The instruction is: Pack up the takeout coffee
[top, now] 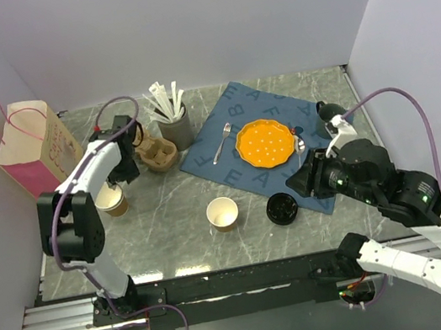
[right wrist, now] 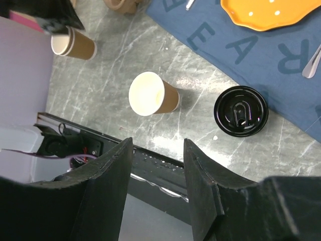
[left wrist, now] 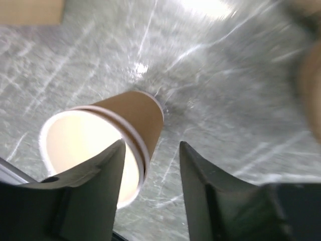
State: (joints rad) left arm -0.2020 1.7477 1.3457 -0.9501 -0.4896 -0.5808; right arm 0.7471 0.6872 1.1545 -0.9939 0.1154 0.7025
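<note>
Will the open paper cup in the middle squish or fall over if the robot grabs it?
It would probably squish: the paper cup has no lid bracing its thin rim. It looks empty, so it is likely light and easy to knock over. Tipped, its round side might roll.

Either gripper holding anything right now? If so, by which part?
Nothing is held. The left gripper is open beside the lidless paper cup, not gripping it; the right gripper is open and empty.

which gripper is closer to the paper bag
Left. The left gripper sits just right of the bag, beside a paper cup; the right gripper is far across the table.
</note>
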